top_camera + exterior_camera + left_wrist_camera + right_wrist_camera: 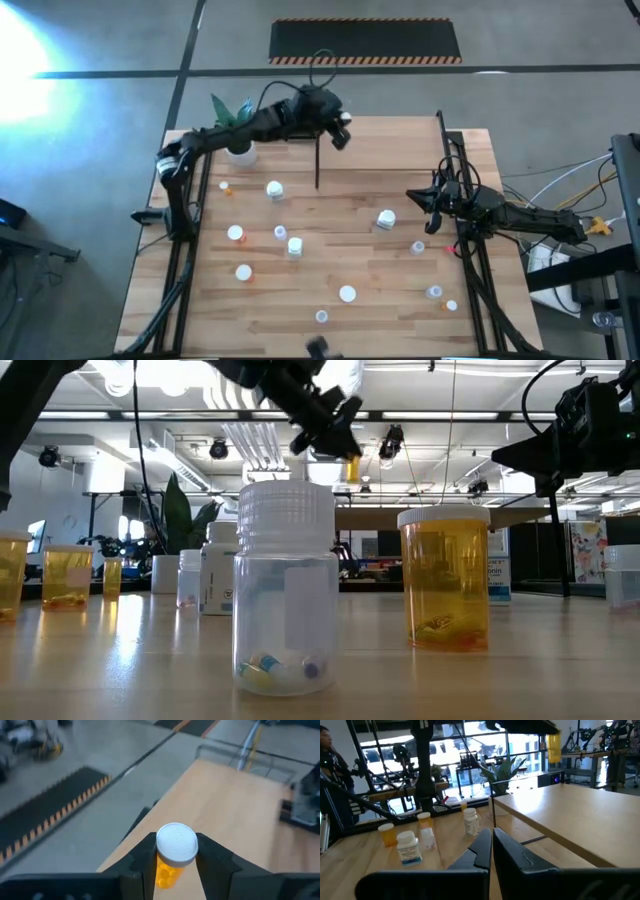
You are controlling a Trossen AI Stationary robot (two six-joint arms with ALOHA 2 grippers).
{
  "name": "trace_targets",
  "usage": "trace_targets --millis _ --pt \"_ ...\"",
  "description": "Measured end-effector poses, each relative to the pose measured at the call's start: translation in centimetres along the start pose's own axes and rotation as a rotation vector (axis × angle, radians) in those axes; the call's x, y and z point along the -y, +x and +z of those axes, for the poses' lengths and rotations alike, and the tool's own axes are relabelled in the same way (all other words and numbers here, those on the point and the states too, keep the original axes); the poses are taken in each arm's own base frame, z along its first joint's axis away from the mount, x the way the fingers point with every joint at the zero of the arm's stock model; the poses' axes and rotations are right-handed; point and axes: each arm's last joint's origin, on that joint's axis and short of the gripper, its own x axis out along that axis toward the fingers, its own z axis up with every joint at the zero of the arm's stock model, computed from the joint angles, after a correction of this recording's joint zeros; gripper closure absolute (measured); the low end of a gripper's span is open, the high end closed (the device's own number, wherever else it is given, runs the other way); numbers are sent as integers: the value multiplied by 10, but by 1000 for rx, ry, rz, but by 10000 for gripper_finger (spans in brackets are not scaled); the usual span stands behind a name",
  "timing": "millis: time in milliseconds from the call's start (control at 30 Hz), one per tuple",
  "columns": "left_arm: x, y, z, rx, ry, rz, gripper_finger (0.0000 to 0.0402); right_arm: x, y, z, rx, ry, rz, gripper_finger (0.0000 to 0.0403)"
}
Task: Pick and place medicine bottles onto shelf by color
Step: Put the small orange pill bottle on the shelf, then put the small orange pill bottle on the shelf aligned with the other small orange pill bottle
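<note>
Your left gripper [175,862] pinches an orange bottle [172,855] just under its white cap and holds it in the air over the far part of the table, above the shelf [400,165] board near its far left side. The bottle hangs tilted between the fingers, so turn the wrist to bring it upright as you bring it down; a tilt would land it on an edge and tip it. Choose a spot well inside the board, clear of the black post [317,160] close by, and leave room beside it for more orange ones. Lower until the base sits flat, then spread the jaws and lift straight up. Your right gripper [491,845] waits by the right edge, jaws pressed together on nothing. The other bottles [294,246] stand scattered on the near table.
</note>
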Motion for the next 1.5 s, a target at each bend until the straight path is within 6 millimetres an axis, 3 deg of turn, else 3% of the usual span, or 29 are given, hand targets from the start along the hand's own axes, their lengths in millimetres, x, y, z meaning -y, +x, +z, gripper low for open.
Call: trace_targets --millis 200,533,967,1200,1500 --pt "-33 13 -24 -55 -33 69 305 0 0 0 -1 0 0 394" --pt "-36 26 -50 -33 -40 70 298 0 0 0 0 0 0 394" --pt "-36 26 -52 -41 -61 78 249 0 0 0 0 0 0 394" --pt "-37 24 -51 -39 -54 80 196 0 0 0 -1 0 0 394" --pt "-37 -4 -29 21 -8 75 125 0 0 0 0 0 0 394"
